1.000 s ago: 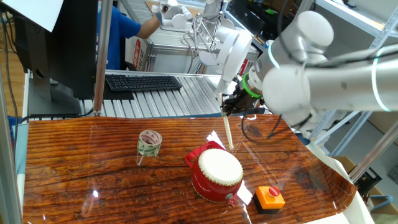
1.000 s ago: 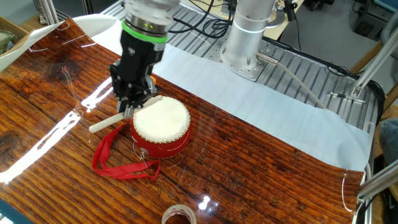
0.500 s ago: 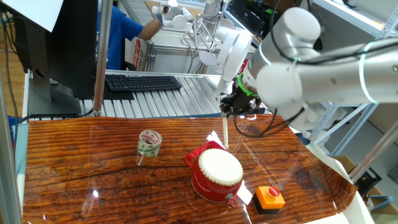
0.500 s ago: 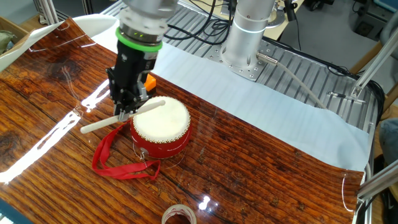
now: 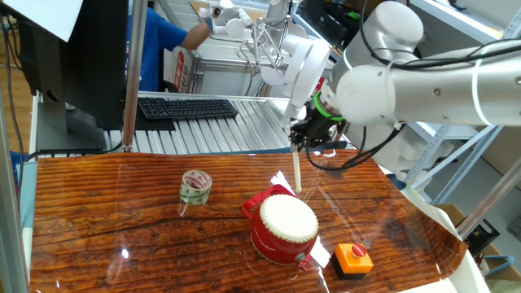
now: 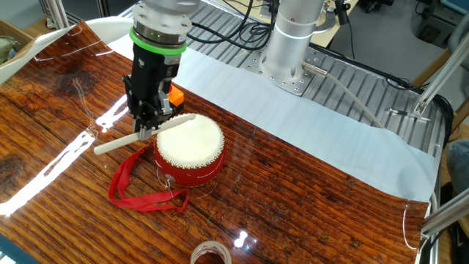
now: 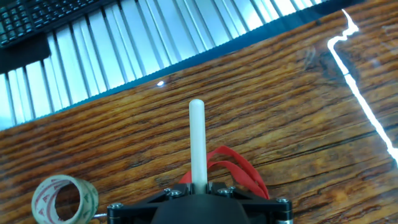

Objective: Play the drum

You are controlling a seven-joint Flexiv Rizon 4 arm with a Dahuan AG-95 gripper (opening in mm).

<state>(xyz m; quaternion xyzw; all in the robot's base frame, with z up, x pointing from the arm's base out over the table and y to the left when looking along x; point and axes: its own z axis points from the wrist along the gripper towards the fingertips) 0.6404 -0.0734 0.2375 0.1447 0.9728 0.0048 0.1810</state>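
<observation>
The drum (image 5: 283, 228) is squat and red with a cream skin (image 6: 189, 141), and it sits on the wooden table with a red ribbon (image 6: 135, 183) trailing from it. My gripper (image 5: 299, 143) (image 6: 150, 126) hangs beside its rim, shut on a white drumstick (image 5: 296, 171) (image 6: 139, 134). One end of the stick reaches over the edge of the skin; whether it touches, I cannot tell. In the hand view the drumstick (image 7: 198, 146) runs straight out from my gripper (image 7: 199, 186) over the ribbon (image 7: 231, 163). The drum itself is out of that view.
A patterned tape roll (image 5: 195, 187) (image 7: 62, 198) stands left of the drum. An orange button box (image 5: 353, 258) (image 6: 174, 95) sits on its other side. A keyboard (image 5: 187, 107) and ribbed metal tabletop (image 7: 124, 56) lie past the wooden table edge. The arm's base (image 6: 289, 44) rises behind.
My gripper has shifted a little away from the drum's middle, carrying the drumstick with it. The wrist has turned slightly. The drum has stayed put.
</observation>
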